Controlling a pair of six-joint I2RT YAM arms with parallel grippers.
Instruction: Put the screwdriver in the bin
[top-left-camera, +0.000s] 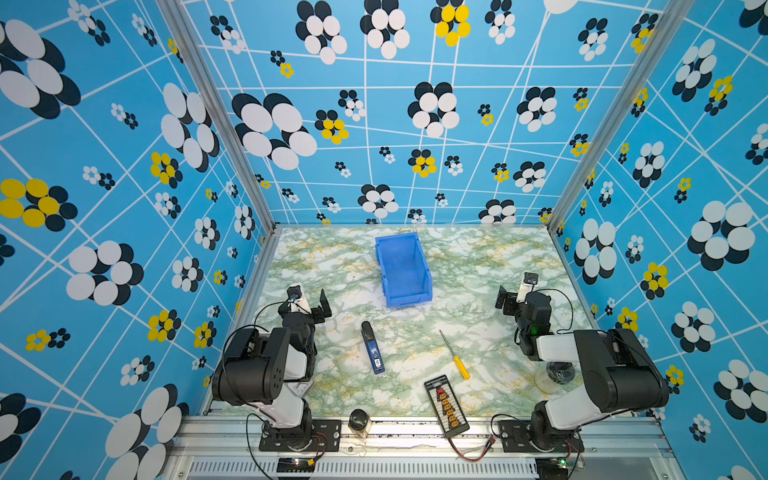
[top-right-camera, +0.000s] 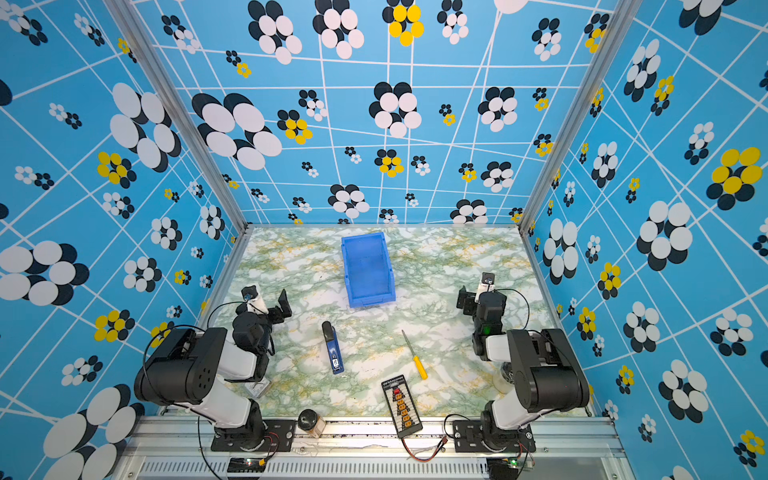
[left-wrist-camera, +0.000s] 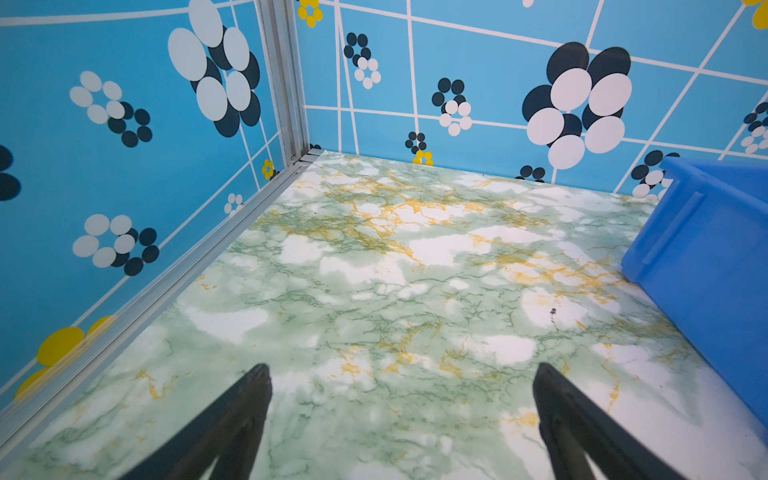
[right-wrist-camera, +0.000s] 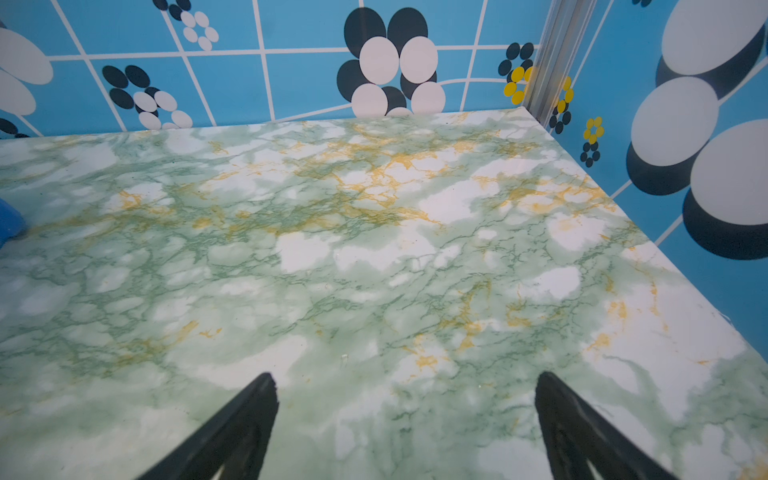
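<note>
- Right gripper (right-wrist-camera: 405, 382): jaws spread wide, nothing between them, only bare marble table (right-wrist-camera: 415, 257) under them in the right wrist view; released, holding nothing.
- Left gripper (left-wrist-camera: 401, 374): likewise spread and empty; it hangs near the table's left edge, with the bin (left-wrist-camera: 706, 249) just off to one side of its view.
- In both top views each arm sits folded at its own side of the table; neither gripper is near the task's thing.
- Screwdriver (top-left-camera: 455, 355) (top-right-camera: 414, 355): lies flat on the table, right of centre and toward the near edge; yellow handle toward the near edge, grey shaft pointing to the far edge and slanting left; touching nothing.
- Bin (top-left-camera: 381, 270) (top-right-camera: 347, 270): mid-table toward the far edge, upright, looks empty; lowered front end faces the near edge.
- Close by: blue-and-black device (top-left-camera: 372, 349) left of the screwdriver, apart; black connector board (top-left-camera: 446, 407) at the near edge, just beside the handle.
- Step in hand (judgement): the start, reach not yet begun.
- Next move calls for: right arm, being nearer, swinging inward and back toward the near edge; jaws turned across the handle; coming down clear of the connector board; closing low, since the tool is slim and flat.
</note>
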